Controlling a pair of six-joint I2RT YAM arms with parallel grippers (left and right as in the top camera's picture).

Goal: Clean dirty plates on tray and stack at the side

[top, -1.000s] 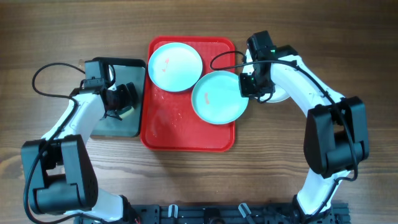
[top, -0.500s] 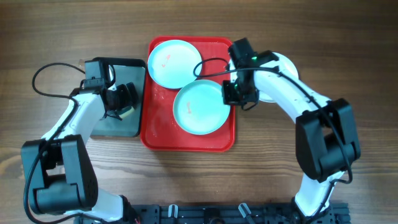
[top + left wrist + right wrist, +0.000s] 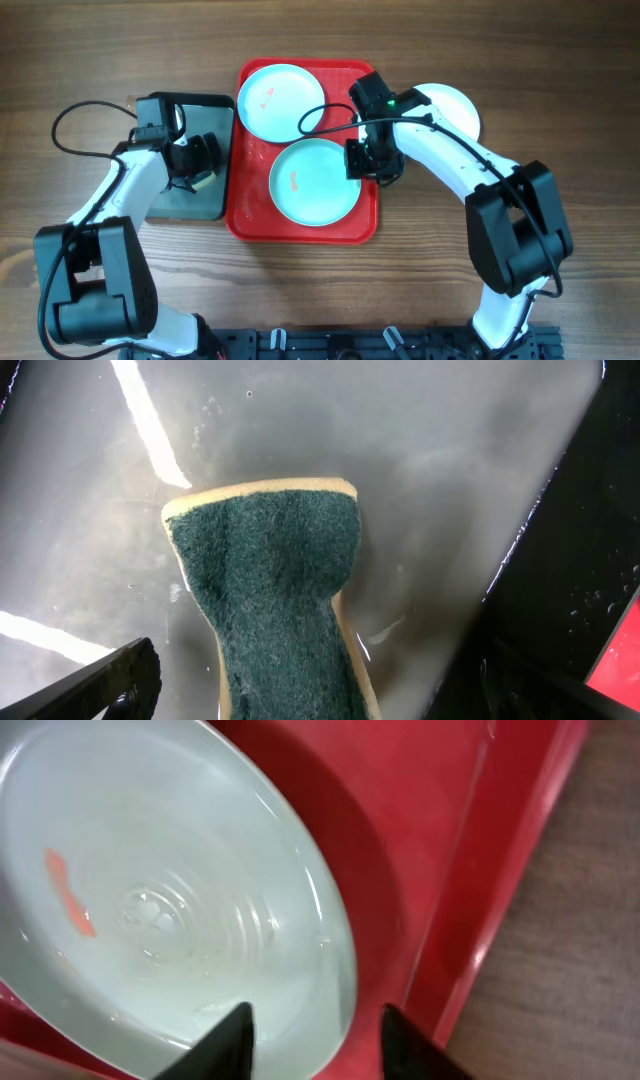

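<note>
The red tray [image 3: 250,215] holds two plates. A light teal plate with a white rim and a red smear [image 3: 280,100] lies at its far left. A light teal plate [image 3: 305,185] with a red smear lies near the front middle. My right gripper [image 3: 362,165] is opening at this plate's right rim; the right wrist view shows one finger inside the plate [image 3: 180,900] and one outside over the tray [image 3: 470,850], gripper [image 3: 318,1040]. A third plate [image 3: 455,105] lies on the table right of the tray, partly hidden by my right arm. My left gripper [image 3: 200,165] is open.
A small black-rimmed grey tray [image 3: 170,205] lies left of the red tray. A green and yellow sponge [image 3: 270,560] lies on its wet floor [image 3: 450,450] between my left gripper's spread fingers [image 3: 320,690]. Wooden table surrounds both trays.
My right gripper has moved the light teal plate left and forward, from the tray's right edge to its front middle. The white plate on the right is less covered. The left arm has not moved.
</note>
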